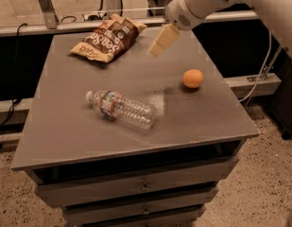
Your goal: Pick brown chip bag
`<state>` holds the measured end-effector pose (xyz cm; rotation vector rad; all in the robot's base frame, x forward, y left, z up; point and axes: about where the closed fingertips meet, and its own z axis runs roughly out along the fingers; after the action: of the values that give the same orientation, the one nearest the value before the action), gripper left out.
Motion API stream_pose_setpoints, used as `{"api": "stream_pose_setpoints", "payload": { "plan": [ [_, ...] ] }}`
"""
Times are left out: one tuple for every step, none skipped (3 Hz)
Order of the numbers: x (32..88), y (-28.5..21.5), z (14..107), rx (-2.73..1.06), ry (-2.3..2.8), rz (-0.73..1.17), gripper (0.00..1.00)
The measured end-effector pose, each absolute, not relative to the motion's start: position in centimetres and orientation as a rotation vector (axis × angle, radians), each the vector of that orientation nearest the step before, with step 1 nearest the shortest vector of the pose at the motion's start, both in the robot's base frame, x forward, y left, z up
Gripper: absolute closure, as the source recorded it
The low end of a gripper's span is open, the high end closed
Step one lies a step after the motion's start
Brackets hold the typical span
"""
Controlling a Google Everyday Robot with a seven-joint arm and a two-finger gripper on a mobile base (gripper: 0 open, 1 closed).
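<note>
Dark-brown crinkled film, white lettering: the brown chip bag point(109, 38) is laid flat at the far left of the grey surface point(65, 126), touching nothing else. Just right of it the gripper point(163, 39) is held above the surface, clear of the bag; how far it is opened cannot be told, and nothing is seen held. A leftward shift over the bag's middle, then a descent across its narrow width, is advised, the clear bottle point(122, 109) and orange ball point(193, 78) being avoided.
</note>
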<state>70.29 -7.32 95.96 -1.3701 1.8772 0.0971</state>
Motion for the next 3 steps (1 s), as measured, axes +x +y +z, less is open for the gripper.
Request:
{"api": "stream_pose_setpoints", "payload": {
  "plan": [
    [75.5,-4.9,93.5,-1.227,1.869,0.197,0.00],
    [79.4,-3.3,90.6,-1.065,1.895,0.298,0.00],
    [82.9,-1.3,89.0,-0.933,1.877,0.414,0.00]
  ]
}}
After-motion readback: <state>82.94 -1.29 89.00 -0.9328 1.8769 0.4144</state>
